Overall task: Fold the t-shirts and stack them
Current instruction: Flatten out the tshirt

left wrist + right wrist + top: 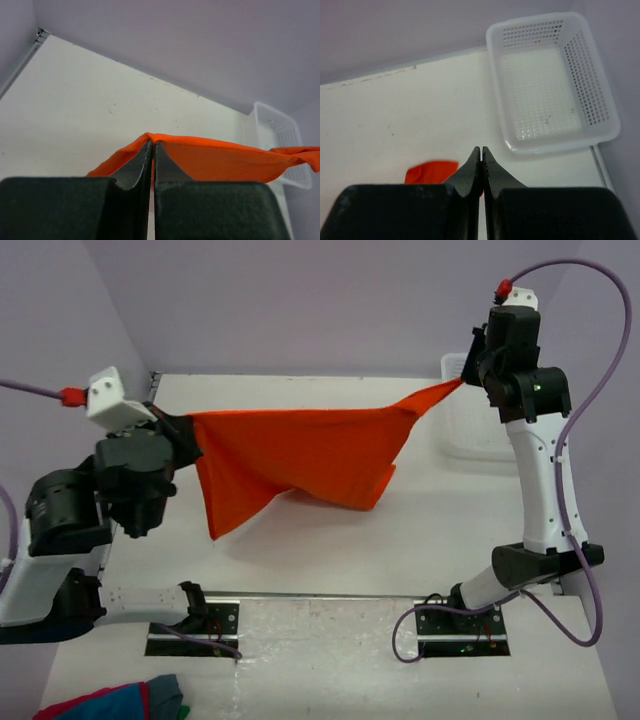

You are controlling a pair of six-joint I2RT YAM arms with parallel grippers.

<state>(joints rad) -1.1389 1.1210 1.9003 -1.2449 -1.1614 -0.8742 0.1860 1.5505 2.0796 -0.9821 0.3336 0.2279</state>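
An orange t-shirt point(300, 455) hangs stretched in the air between my two grippers above the white table. My left gripper point(183, 432) is shut on its left end; in the left wrist view the cloth point(220, 160) drapes over the closed gripper point(152, 145). My right gripper point(468, 380) is shut on the right end, held lower. In the right wrist view the gripper point(480, 150) is closed with a sliver of orange between the jaws, and a bit of the shirt point(430, 171) shows to the left. The shirt's lower edge sags toward the table.
A white perforated basket point(545, 80) stands at the far right of the table, also seen in the top view point(480, 435). A red, blue and grey cloth bundle point(120, 702) lies at the near left corner. Purple walls enclose the back and sides.
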